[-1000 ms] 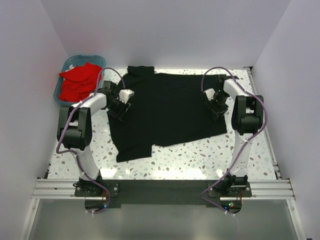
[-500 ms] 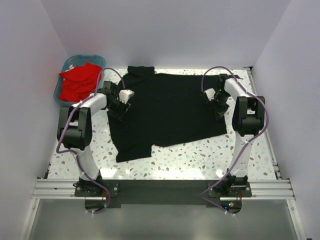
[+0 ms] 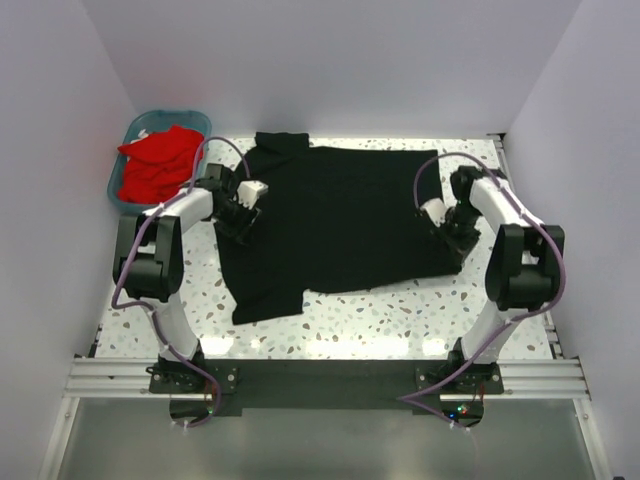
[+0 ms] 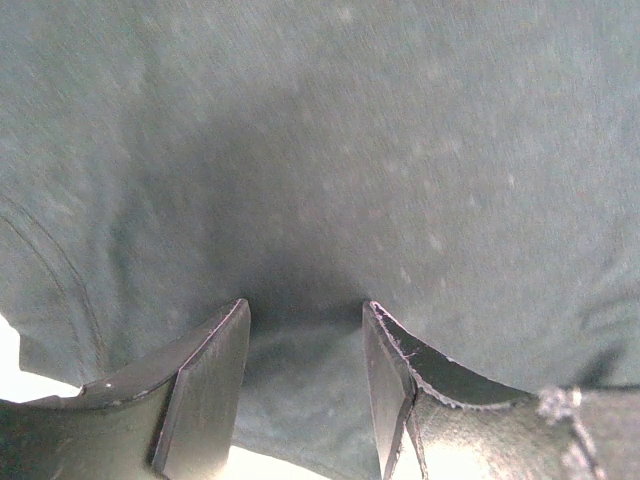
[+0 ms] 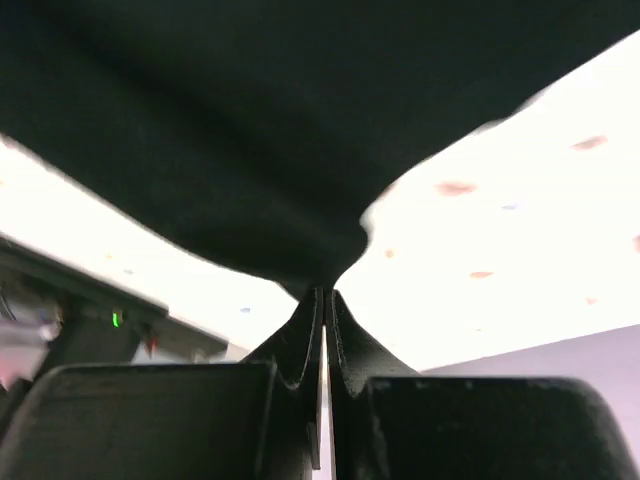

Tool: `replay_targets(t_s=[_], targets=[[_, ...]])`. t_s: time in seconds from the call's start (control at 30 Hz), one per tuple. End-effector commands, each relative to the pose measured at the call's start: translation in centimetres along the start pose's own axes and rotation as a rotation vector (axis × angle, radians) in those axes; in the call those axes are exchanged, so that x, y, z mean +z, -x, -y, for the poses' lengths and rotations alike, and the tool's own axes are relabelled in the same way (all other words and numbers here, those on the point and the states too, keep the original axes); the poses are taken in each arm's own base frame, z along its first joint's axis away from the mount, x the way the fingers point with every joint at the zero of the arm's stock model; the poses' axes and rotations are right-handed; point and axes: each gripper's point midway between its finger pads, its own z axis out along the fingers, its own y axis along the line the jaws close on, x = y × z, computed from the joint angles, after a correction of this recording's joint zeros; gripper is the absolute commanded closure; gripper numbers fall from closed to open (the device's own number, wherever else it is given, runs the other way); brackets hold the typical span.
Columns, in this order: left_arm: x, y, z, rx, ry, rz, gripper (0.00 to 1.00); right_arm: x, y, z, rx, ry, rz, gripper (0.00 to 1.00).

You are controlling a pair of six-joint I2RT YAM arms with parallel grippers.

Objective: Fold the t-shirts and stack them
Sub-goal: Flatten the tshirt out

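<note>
A black t-shirt (image 3: 340, 215) lies spread and unfolded mid-frame on the worktop (image 3: 400, 315), left fingers (image 4: 210, 370) parted over its left edge, right fingers (image 5: 303, 340) pinching its right edge, while red t-shirts (image 3: 158, 165) wait heaped in a basket (image 3: 113, 185) at upper left.

The left arm (image 3: 165, 225) reached forward and inward, its gripper (image 4: 305, 315) pointing down with jaws held apart. The right arm (image 3: 515, 250) bowed outward at the elbow, its gripper (image 5: 322, 296) pinched tight on the black t-shirt's (image 3: 340, 220) edge.
</note>
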Motion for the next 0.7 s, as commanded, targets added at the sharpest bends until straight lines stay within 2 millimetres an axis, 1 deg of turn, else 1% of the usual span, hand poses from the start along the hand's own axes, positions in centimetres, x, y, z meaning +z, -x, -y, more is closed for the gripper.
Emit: replay_targets(t_s=[0.0, 0.03, 0.07, 0.1, 0.13, 0.2, 0.23, 0.27, 0.3, 0.33, 0.37, 0.43, 0.47, 0.5, 0.53, 0.57, 0.63, 0.67], targets=[[-1.7, -0.3, 0.7, 0.042, 0.003, 0.013, 0.46, 0.6, -4.2, -1.2, -0.122, -0.018, -0.107, 1.00], [-2.4, 0.0, 1.0, 0.055, -0.003, 0.032, 0.46, 0.8, -4.7, -0.8, -0.144, -0.050, -0.120, 0.99], [-2.6, -0.3, 1.3, 0.063, -0.008, 0.032, 0.46, 0.9, -5.3, -1.0, -0.148, -0.060, -0.127, 0.90], [-3.0, -0.4, 1.9, 0.087, -0.033, 0.038, 0.46, 0.8, -5.4, -0.9, -0.151, -0.072, -0.123, 0.78], [-3.9, -0.1, 2.4, 0.116, -0.042, 0.061, 0.46, 0.6, -5.3, -0.9, -0.148, -0.070, -0.108, 0.60], [-4.7, -0.9, 3.7, 0.183, -0.100, 0.063, 0.46, -0.6, -4.4, -0.6, -0.134, -0.076, -0.064, 0.42], [-5.5, -1.2, 4.4, 0.221, -0.115, 0.076, 0.46, -0.9, -3.7, -0.9, -0.117, -0.057, -0.029, 0.36], [-5.8, -1.5, 4.8, 0.298, -0.130, 0.080, 0.46, -1.7, -2.5, -0.3, -0.107, -0.072, 0.004, 0.36], [-6.1, -2.2, 5.5, 0.326, -0.160, 0.071, 0.46, -2.0, -2.0, 0.0, -0.095, -0.078, 0.019, 0.36], [-6.4, -3.0, 6.2, 0.362, -0.171, 0.065, 0.46, -2.7, -0.7, 0.2, -0.066, -0.078, 0.071, 0.37], [-6.6, -3.7, 6.6, 0.407, -0.185, 0.049, 0.47, -2.1, -0.1, 0.4, -0.050, -0.055, 0.066, 0.38], [-6.5, -5.1, 7.7, 0.454, -0.208, 0.017, 0.48, -1.8, 1.0, 0.5, -0.005, -0.035, 0.085, 0.44], [-6.4, -5.6, 8.0, 0.479, -0.217, 0.008, 0.49, -1.9, 1.7, 0.6, 0.005, -0.030, 0.105, 0.47], [-6.3, -6.0, 8.7, 0.503, -0.231, -0.003, 0.51, -1.3, 2.1, 0.5, 0.022, -0.015, 0.097, 0.51], [-6.3, -6.6, 9.2, 0.527, -0.239, -0.010, 0.52, -1.1, 2.6, 0.7, 0.027, -0.020, 0.108, 0.53], [-6.3, -6.8, 9.7, 0.550, -0.247, -0.016, 0.54, -0.9, 2.9, 0.7, 0.031, -0.017, 0.110, 0.54], [-6.5, -7.3, 11.5, 0.615, -0.266, -0.014, 0.58, -0.1, 3.5, 0.6, 0.045, -0.008, 0.107, 0.57], [-6.5, -7.1, 12.1, 0.644, -0.267, -0.005, 0.58, 0.1, 3.5, 0.6, 0.053, -0.004, 0.105, 0.57]])
